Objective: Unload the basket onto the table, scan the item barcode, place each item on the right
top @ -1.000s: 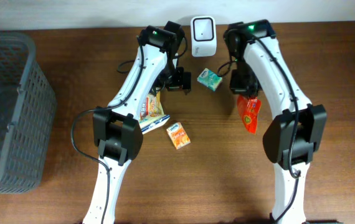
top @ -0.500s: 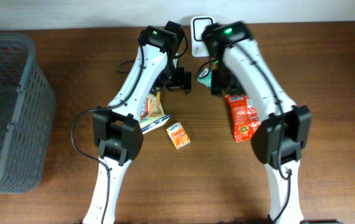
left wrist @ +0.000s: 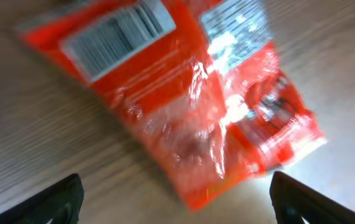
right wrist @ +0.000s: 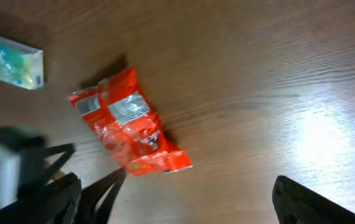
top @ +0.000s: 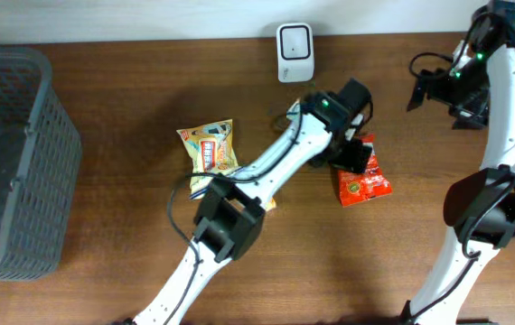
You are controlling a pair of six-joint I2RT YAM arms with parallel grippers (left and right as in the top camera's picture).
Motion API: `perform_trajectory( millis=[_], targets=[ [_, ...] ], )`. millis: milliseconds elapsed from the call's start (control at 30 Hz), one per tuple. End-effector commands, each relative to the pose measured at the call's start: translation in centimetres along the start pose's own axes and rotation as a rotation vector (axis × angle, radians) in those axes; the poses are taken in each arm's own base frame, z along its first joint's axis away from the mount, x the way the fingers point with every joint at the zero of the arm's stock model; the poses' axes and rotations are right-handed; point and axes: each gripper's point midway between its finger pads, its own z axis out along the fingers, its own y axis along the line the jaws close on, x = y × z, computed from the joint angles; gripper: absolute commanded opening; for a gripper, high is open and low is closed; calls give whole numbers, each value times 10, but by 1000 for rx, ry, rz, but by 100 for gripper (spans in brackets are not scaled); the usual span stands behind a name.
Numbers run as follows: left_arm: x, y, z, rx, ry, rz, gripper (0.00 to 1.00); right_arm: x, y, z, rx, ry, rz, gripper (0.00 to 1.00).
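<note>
We logged the left arm [top: 280, 158] reaching from its near-edge base diagonally up and across into the right half of the overhead view, elbow low, wrist bent downward. The left gripper [top: 355, 152] pointed down at a slant, its fingers [left wrist: 65, 198] spread wide at either edge of the wrist view. The right arm [top: 510, 99] stood tall along the right side, folded at the elbow. The right gripper [top: 431, 90] was held high, angled leftward, jaws likewise wide apart.
</note>
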Motion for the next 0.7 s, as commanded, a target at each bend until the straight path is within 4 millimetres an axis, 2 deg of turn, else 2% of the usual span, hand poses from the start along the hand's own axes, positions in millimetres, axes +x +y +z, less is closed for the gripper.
perform_trajectory(
  millis=[0, 33, 67, 100, 167, 233, 267, 300, 400, 467, 533, 600, 667],
  targets=[
    [-1, -9, 33, 19, 0, -33, 93, 3, -5, -8, 16, -13, 1, 99],
    [-5, -14, 36, 30, -22, -19, 92, 3, -5, -8, 16, -14, 1, 99],
    [-12, -19, 37, 43, -49, -8, 86, 3, -5, -8, 15, -14, 1, 99],
    [-18, -20, 38, 53, -71, -1, 69, 3, -5, -8, 15, -14, 1, 98],
    [-16, -17, 47, 48, -59, -5, 54, 3, -5, -8, 15, -14, 1, 99],
    [-9, -9, 63, 32, -27, -15, 33, 0, -5, -8, 14, -25, 0, 98],
    [-9, -1, 65, -2, -29, -21, 11, 0, -5, -8, 14, -25, 0, 99],
    [-12, 6, 64, -40, -46, -21, 0, 0, -5, -8, 14, -25, 0, 99],
    [-14, 15, 59, -60, -45, -37, 0, 0, -5, -8, 14, -25, 0, 98],
    [-23, 48, 26, -199, -73, -77, 0, 0, -5, -8, 14, -25, 0, 98],
    [-32, 80, -18, -375, -132, -99, 0, 0, -5, -8, 14, -25, 0, 98],
    [-43, 113, -85, -631, -255, -107, 0, 0, -5, -8, 14, -25, 0, 99],
    [-44, 144, -148, -892, -355, -112, 0, 0, -5, -8, 14, -25, 0, 99]
  ],
)
